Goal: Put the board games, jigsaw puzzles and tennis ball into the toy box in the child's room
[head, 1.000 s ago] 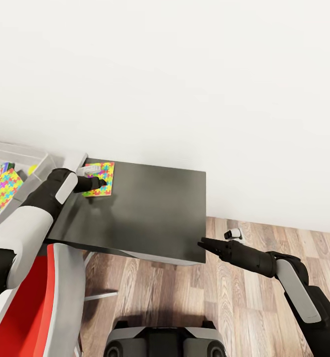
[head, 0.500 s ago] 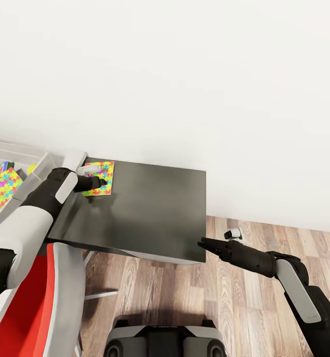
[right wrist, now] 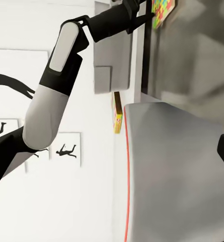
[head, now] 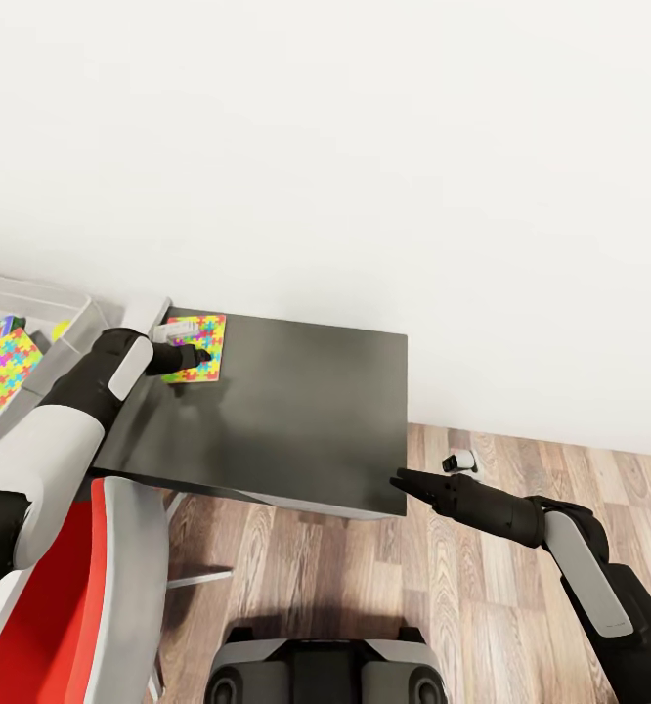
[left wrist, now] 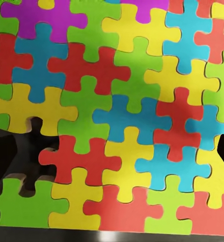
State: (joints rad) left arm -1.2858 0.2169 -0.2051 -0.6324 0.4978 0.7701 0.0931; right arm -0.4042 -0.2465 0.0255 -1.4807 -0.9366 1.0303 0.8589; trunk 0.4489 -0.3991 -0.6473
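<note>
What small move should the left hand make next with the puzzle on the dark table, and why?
Probably close on the jigsaw puzzle and lift it a little. The left hand is right over the sheet's near edge on the dark table, and the left wrist view looks closely onto its pieces. The toy box lies just beyond on the robot's left, already holding another puzzle.

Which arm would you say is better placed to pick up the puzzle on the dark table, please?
Left, I'd say. The left gripper is already over the puzzle, beside the toy box. The right gripper hangs off the table's near right corner, over the floor.
</note>
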